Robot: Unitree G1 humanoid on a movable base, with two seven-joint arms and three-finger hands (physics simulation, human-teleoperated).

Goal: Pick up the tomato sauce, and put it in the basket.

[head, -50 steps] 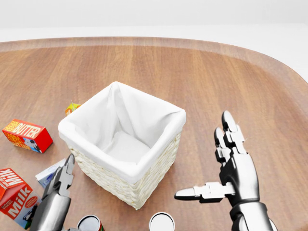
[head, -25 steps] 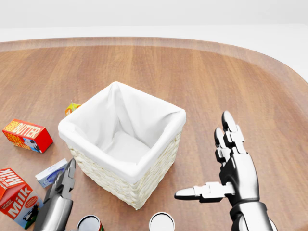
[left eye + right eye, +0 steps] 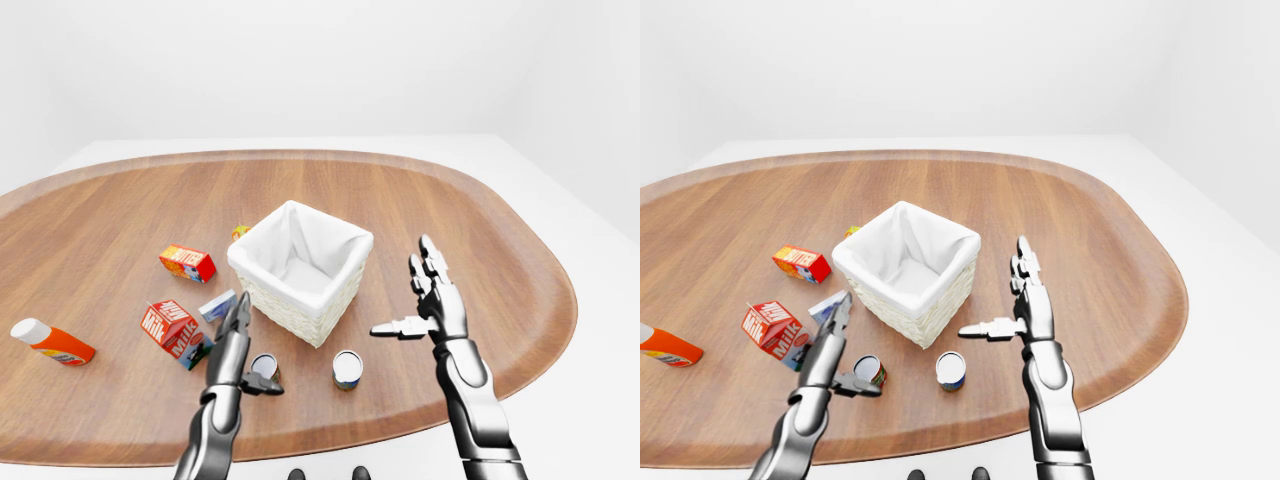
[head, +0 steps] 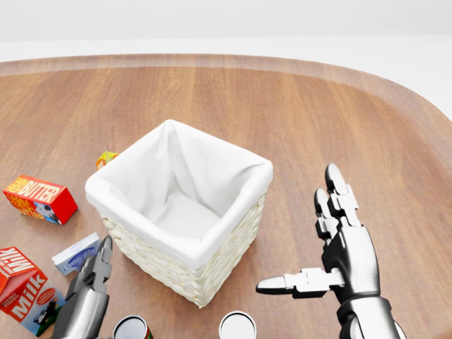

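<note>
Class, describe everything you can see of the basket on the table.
The basket is a square, pale woven wicker box lined with white cloth that folds over its rim. It stands upright and open near the middle of the wooden table, looking empty inside. Nothing visibly touches it; the left hand and right hand stand apart from it, lower in the left-eye view.

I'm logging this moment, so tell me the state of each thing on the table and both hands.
Basket: upright, empty.
Red can: upright, beside the left hand.
Blue can: upright, untouched.
Milk carton: lying down.
Butter box: lying flat.
Orange bottle: on its side.
Left hand: open.
Right hand: open, empty.
</note>
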